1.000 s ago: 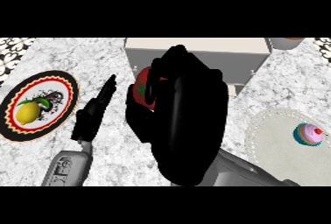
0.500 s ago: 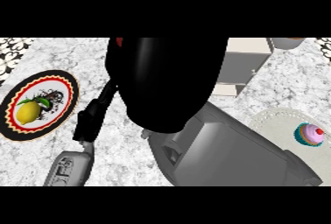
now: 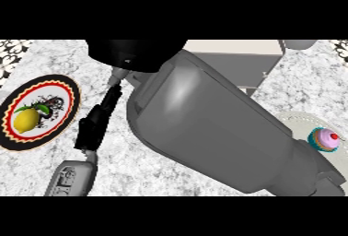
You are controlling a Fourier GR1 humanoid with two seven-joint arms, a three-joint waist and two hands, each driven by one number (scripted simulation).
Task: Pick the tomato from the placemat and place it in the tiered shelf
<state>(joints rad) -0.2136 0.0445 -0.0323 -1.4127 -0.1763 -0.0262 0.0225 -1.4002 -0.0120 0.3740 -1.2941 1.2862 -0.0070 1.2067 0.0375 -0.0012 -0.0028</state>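
Observation:
My right forearm (image 3: 217,133) fills the middle of the head view, rising from the lower right. Its black right hand (image 3: 136,53) sits at the top, at the left end of the grey tiered shelf (image 3: 238,57). The tomato is hidden; no red shows around that hand. Only a sliver of the pale round placemat (image 3: 299,120) shows at the right, past the forearm. My left hand (image 3: 95,124) stands open at the lower left, fingers straight and pointing up, with nothing in it.
A black-rimmed plate (image 3: 58,94) with a lemon (image 3: 26,120) lies at the left. A pink cupcake (image 3: 325,138) stands on the placemat at the right edge. The marble counter (image 3: 129,170) shows between the arms.
My right arm has risen and swung up toward the shelf, so the forearm now covers the middle. The tomato, seen in the right hand a second ago, is now hidden. The left hand stayed put.

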